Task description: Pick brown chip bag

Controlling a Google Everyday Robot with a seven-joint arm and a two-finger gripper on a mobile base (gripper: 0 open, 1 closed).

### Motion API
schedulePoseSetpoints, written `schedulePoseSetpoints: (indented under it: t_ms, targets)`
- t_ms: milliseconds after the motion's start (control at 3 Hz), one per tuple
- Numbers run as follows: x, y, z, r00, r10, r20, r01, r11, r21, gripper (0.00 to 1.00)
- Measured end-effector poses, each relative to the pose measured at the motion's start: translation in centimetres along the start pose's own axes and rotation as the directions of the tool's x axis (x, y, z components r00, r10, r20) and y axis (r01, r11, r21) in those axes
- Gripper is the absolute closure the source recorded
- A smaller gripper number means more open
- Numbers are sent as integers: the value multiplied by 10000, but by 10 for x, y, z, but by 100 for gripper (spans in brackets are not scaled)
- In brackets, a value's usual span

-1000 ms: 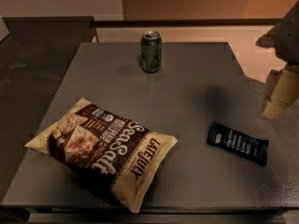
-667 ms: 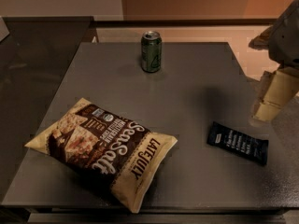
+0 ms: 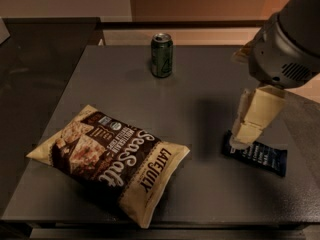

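The brown chip bag (image 3: 112, 159) lies flat on the grey table (image 3: 125, 91) at the front left. It is puffy, brown and cream-yellow, with white "Sea Salt" script and "LATE JULY" lettering. My gripper (image 3: 241, 140) hangs at the right side of the table, its cream-coloured tip high above the table, in view overlapping the left end of a dark blue bar wrapper (image 3: 257, 154). The gripper is well to the right of the bag and not touching it.
A green soda can (image 3: 161, 55) stands upright at the back middle of the table. The grey arm housing (image 3: 287, 44) fills the upper right. A dark counter (image 3: 30, 59) runs along the left of the table.
The arm has swung in from the right edge toward the table's middle. The gripper now hangs over the blue wrapper. The bag, can and wrapper have not moved.
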State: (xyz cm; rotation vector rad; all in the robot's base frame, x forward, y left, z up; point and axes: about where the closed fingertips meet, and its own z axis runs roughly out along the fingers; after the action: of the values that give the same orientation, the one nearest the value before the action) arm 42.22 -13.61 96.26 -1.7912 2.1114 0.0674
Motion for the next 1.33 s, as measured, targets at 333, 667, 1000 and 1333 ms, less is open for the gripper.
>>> schedulePoseSetpoints:
  t_ms: [333, 667, 1000, 1333]
  targets:
    - [-30, 18, 19, 9995, -285, 130, 288, 9993, -241, 0]
    - [-54, 36, 43, 9995, -310, 105, 314, 9986, -420, 0]
    - [-78, 54, 65, 9996, -276, 34, 278, 9964, -795, 0]
    - [-101, 72, 80, 9996, -271, -32, 265, 9916, -1263, 0]
